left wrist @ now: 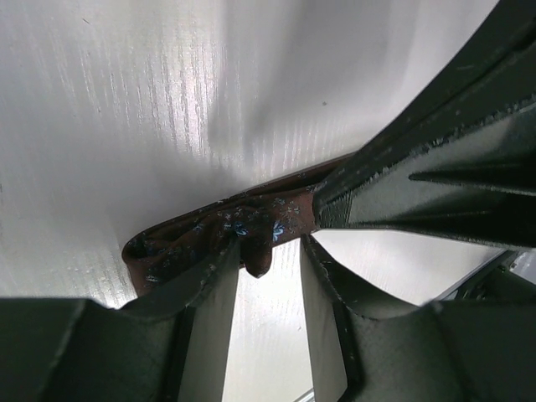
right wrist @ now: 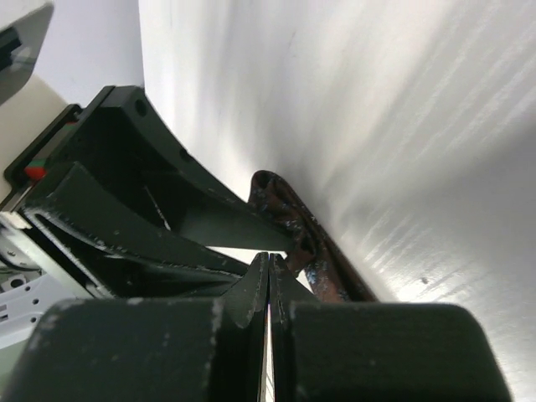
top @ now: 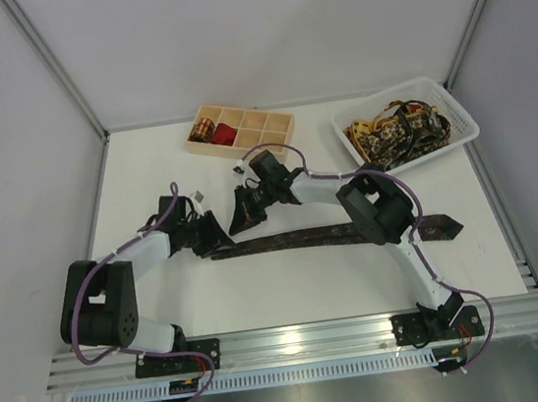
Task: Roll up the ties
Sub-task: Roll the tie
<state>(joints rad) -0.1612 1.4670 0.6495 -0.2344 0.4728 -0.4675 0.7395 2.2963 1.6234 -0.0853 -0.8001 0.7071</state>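
White table (top: 309, 280) — left jaws apart at the brown tie (top: 294, 240), partly hidden under an arm — right jaws closed.

A tie (top: 333, 235) lies stretched left to right across the bench (top: 290, 287). Behind its left half sits a tray (top: 276, 121) with rolled ties (top: 212, 129) in it. Behind its right half is a basket (top: 465, 122) holding loose ties (top: 394, 130). The left gripper (top: 216, 238) is at the tie's left end, with the right gripper (top: 243, 216) just behind that end.
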